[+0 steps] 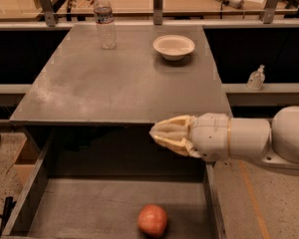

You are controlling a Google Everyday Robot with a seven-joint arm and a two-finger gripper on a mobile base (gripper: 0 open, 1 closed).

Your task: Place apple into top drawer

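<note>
So here's where you're at: the apple (152, 220) is sitting on the floor of the top drawer (84, 210), near the front edge and a bit right of centre. It isn't touching either side wall. The drawer is pulled out wide from under the table (114, 83).

The claw (157, 132) hangs above the open drawer, just in front of the table's front lip, with the arm reaching in from the right. Its fingers look drawn narrow, bunched together with nothing between them, so it isn't holding anything.

The relation that matters is that the apple lies below the claw and a touch toward the camera, almost straight under the fingertips and well apart from them, with open air in between. It's round, so there's no long axis to line up on, and with only one arm there's no question of which is nearer.

My read is that the placing itself is done, since the apple is in the drawer and free of the claw. If you do go back down, go straight down — a sideways nudge could send it rolling across that flat bottom.

The white bowl (174, 46) and the water bottle (105, 21) sit at the far end of the table, well out of the way.
</note>
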